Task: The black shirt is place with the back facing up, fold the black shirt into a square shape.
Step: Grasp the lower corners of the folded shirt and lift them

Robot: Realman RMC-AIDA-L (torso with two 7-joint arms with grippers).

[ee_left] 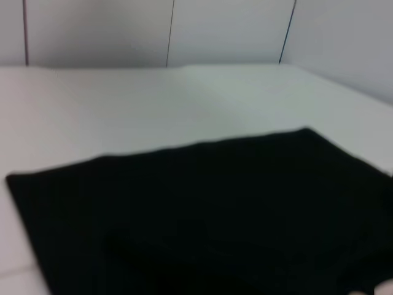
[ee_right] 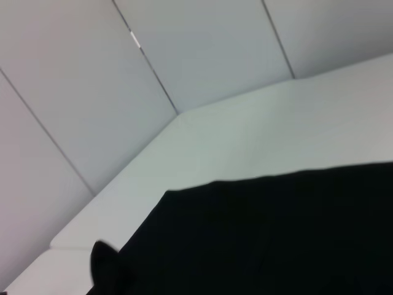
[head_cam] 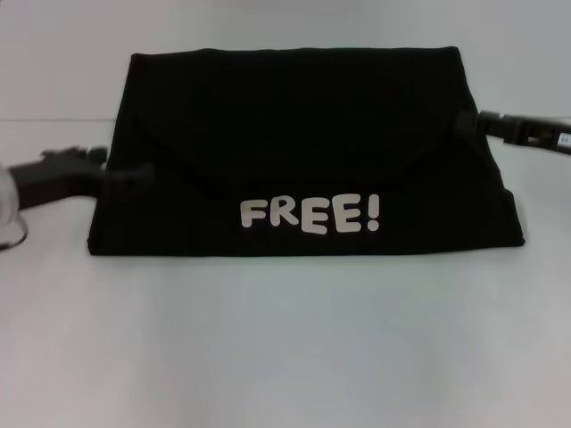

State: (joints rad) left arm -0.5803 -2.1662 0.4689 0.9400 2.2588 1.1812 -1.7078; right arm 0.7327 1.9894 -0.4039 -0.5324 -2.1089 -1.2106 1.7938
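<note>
The black shirt [head_cam: 294,134] lies folded on the white table [head_cam: 285,357] as a wide, flat shape, narrower at the far edge. A curved flap lies over its middle, and white letters "FREE!" [head_cam: 310,214] show near its front edge. My left gripper [head_cam: 134,173] is at the shirt's left edge, about halfway along it, with its tip in the air above the fabric. My right gripper [head_cam: 466,125] is at the shirt's right edge, farther back, also in the air above the fabric. The shirt fills the lower part of the left wrist view [ee_left: 215,209] and of the right wrist view [ee_right: 276,239].
The white table stretches out in front of the shirt and behind it [ee_left: 184,104]. Pale wall panels [ee_right: 202,49] stand behind the table's far edge.
</note>
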